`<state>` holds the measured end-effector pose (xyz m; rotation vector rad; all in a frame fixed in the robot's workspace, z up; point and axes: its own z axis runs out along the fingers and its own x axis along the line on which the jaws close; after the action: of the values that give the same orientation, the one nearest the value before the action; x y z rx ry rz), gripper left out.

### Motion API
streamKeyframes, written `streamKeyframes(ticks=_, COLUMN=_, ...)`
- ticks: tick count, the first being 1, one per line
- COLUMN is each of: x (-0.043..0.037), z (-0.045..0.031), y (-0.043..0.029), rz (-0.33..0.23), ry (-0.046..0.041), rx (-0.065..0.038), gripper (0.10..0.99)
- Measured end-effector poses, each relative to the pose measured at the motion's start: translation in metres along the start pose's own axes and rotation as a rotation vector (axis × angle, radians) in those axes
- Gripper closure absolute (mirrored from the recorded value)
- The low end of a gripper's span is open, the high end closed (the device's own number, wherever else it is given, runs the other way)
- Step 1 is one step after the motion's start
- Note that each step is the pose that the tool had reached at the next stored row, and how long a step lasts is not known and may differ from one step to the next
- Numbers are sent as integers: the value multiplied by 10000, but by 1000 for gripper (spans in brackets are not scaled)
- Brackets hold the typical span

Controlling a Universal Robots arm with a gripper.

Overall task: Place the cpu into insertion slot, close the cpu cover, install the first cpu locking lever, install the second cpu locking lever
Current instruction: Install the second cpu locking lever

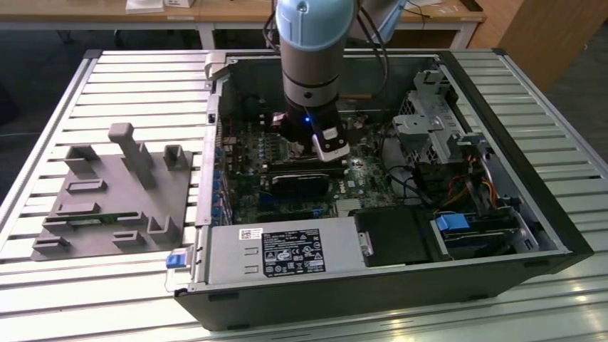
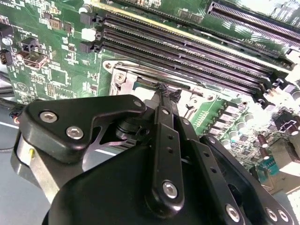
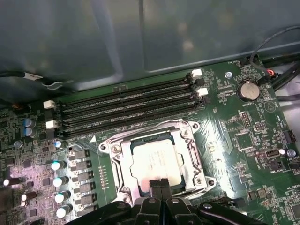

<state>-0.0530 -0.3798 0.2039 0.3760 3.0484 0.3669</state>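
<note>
Gripper fingers pressed together, nothing between them, tips at near edge of cpu. Cpu seated in insertion slot, cpu cover framing it. Beyond: memory slots. Open computer case on slatted counter.

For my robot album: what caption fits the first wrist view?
Shut pincer over the cpu seated in its insertion slot.
</note>
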Motion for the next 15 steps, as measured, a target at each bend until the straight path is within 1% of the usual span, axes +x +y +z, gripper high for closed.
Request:
streamKeyframes(ticks=3, x=2, z=12, y=50, rz=-5, ry=-29, rx=115, gripper=984)
streamKeyframes(ticks=6, x=15, z=29, y=120, rz=-14, ry=-59, rx=234, gripper=984)
streamKeyframes(ticks=10, x=35, z=52, y=211, rz=-31, ry=-112, rx=454, gripper=984)
streamKeyframes(ticks=12, x=42, z=61, y=252, rz=-38, ry=-134, rx=547, gripper=984)
streamKeyframes(ticks=14, x=48, z=68, y=279, rz=-43, ry=-151, rx=616, gripper=984)
streamKeyframes(ticks=15, x=49, z=68, y=286, rz=-44, ry=-154, rx=630, gripper=984)
